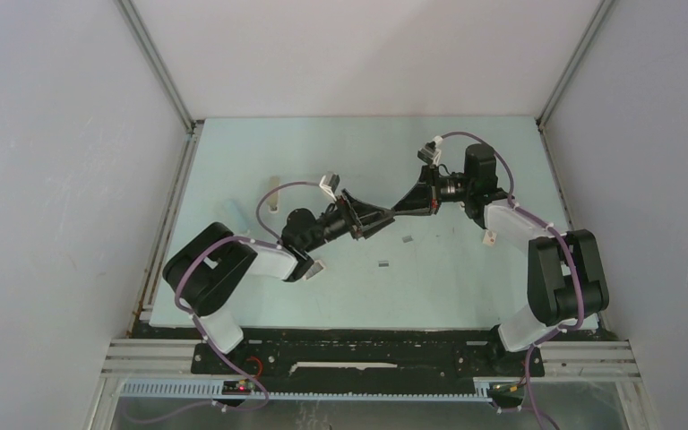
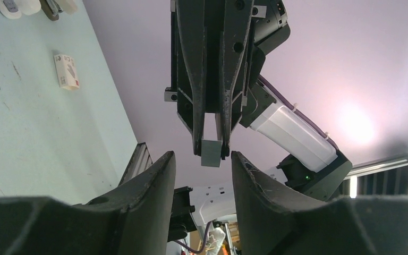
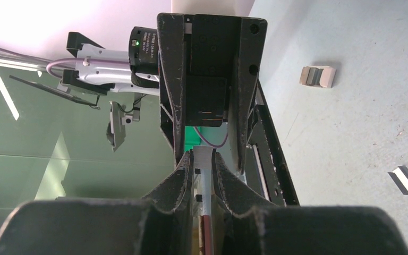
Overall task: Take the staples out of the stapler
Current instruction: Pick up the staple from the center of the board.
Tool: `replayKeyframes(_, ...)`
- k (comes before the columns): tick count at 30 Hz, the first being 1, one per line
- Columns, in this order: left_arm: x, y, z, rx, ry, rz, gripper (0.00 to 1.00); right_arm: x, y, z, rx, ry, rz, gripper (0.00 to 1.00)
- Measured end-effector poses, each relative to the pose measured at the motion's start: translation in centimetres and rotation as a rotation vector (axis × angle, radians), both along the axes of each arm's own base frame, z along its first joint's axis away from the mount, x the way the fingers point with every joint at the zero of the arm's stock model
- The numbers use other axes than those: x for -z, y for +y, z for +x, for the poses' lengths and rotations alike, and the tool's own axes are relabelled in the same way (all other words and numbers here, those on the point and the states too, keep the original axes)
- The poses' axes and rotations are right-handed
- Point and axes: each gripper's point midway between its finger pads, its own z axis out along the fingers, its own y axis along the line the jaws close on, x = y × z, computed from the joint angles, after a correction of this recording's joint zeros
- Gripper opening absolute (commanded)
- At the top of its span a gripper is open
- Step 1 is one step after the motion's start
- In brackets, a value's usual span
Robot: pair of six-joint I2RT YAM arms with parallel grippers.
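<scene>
Left fingers stand apart; the small grey piece clamped in your right fingers lies dead ahead, between them.

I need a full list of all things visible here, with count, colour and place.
table: one, pale green, centre.
staple strips: two, dark grey, mid-table.
grey piece: one, held by the right gripper.
printed box: one, white and red, on the table.
beige bar: one, table's left.
small white object: one, table's front left.
left gripper: one, black, open, facing the grey piece.
right gripper: one, black, shut on the grey piece.
</scene>
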Motion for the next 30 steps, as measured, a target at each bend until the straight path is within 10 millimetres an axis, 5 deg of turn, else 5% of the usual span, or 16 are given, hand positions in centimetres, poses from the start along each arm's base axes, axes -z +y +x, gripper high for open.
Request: replayKeyframes(30, -0.43, -0.99, -0.51, 0.037, 0.007, -0.031, 0.21, 0.18, -0.03, 0.24, 0.007, 0.008, -0.001, 0.2)
